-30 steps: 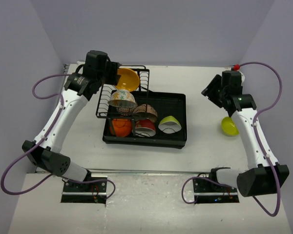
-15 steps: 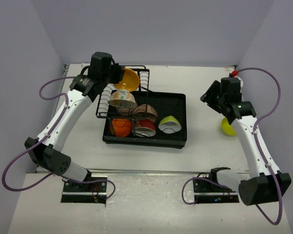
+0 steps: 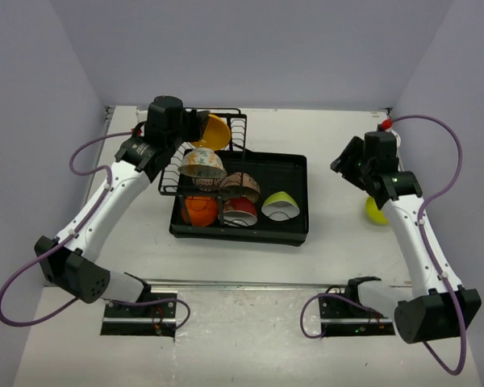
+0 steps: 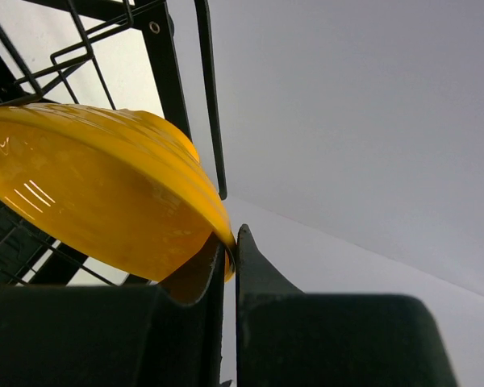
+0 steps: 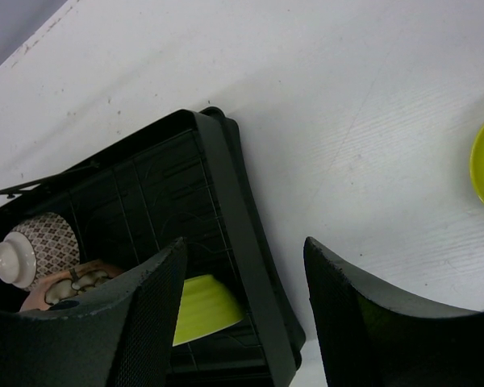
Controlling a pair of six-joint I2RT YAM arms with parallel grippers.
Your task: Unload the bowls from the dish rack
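Since a second ago our left gripper (image 4: 230, 246) has reached yellow-orange bowl (image 4: 105, 193) at far end of dish rack (image 3: 297, 165), toward bench's far-left corner; it now pinches rim, so lift-out comes next, we judge; right gripper (image 5: 242, 250), spread and empty, still hangs between lime bowl (image 3: 374, 211) near right edge and rack; six more bowls wait there.

Free room and obstacles, my two grippers:

- Left gripper (image 3: 195, 125), pinching the yellow-orange bowl (image 4: 97, 201): upright wires (image 4: 210, 97) of the dish rack (image 3: 240, 235) stand close behind the bowl. There is open air to its right.
- Near side of that bowl: floral bowl (image 3: 202, 164) sits in the rack slots, in my way.
- Right gripper (image 5: 244, 242), fingers parted: tray wall (image 5: 234, 210) lies underneath, with bare table (image 3: 339, 137) beside it.
- Lime bowl (image 3: 375, 211) rests on the table, close by my right arm.
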